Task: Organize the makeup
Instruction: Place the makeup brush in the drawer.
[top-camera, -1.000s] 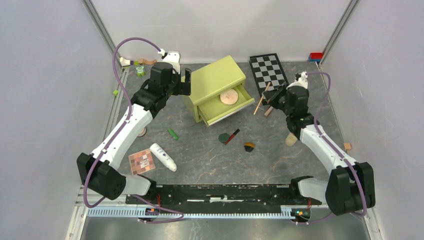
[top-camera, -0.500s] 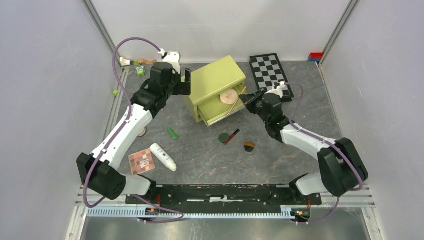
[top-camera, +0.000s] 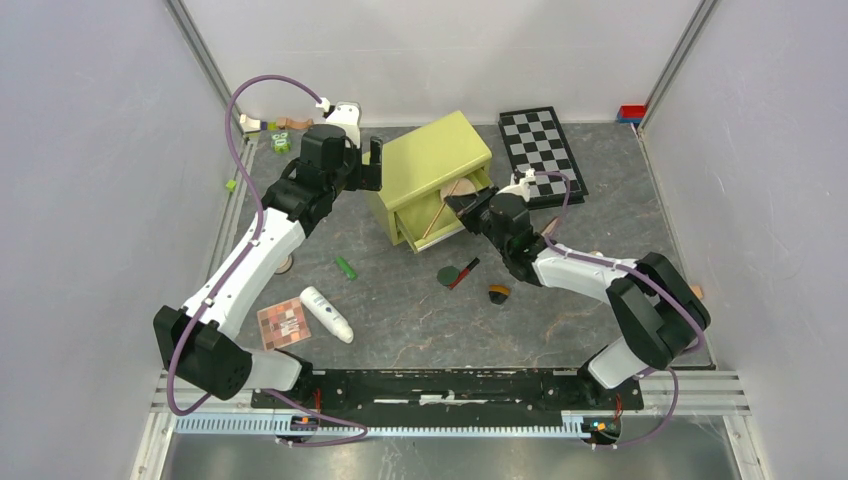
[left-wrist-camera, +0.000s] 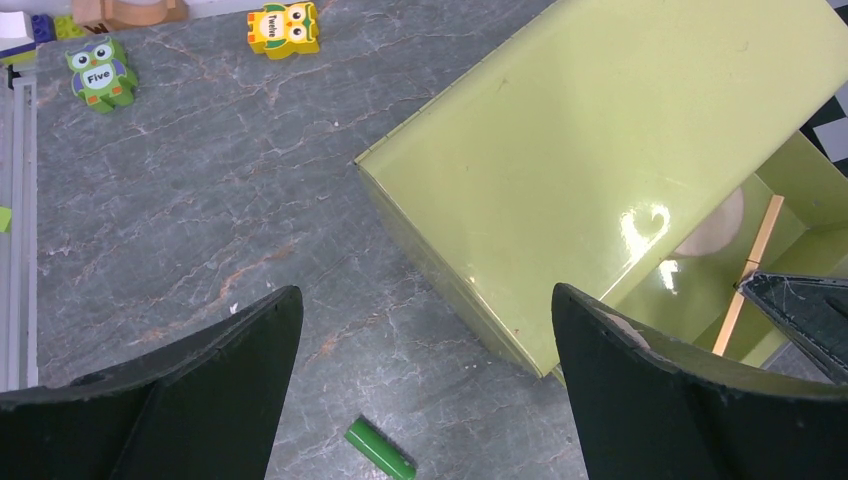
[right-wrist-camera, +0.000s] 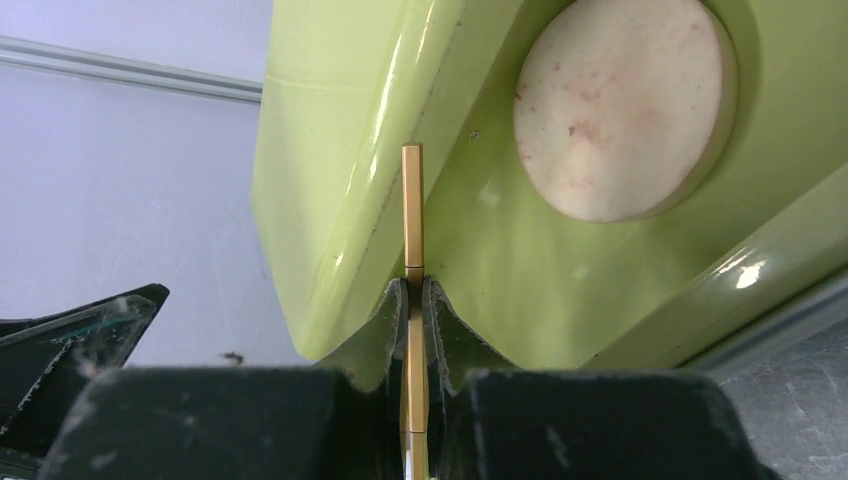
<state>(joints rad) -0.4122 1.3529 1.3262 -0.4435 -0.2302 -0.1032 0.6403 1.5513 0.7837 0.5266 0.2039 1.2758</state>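
My right gripper (right-wrist-camera: 413, 290) is shut on a thin gold stick (right-wrist-camera: 413, 205), whose tip points into the open drawer (right-wrist-camera: 610, 290) of the lime-green box (top-camera: 432, 150). A round peach compact (right-wrist-camera: 625, 105) lies in that drawer. From above, the right gripper (top-camera: 462, 204) hangs over the drawer's front with the gold stick (top-camera: 436, 217) slanting down-left. My left gripper (left-wrist-camera: 425, 292) is open beside the box's left wall (left-wrist-camera: 600, 130), holding nothing. On the table lie the eyeshadow palette (top-camera: 284, 324), white tube (top-camera: 327, 313), green stick (top-camera: 346, 268), dark green disc (top-camera: 448, 275) and red stick (top-camera: 465, 272).
A checkerboard (top-camera: 541, 147) lies behind the right arm. Owl blocks (left-wrist-camera: 98, 72) and other toys sit at the back left. A small dark-and-orange item (top-camera: 499, 293) lies near the red stick. Grey walls close in on three sides.
The right arm swung left from beside the checkerboard to the drawer's front, carrying the gold stick over the open drawer. The left arm has stayed put.
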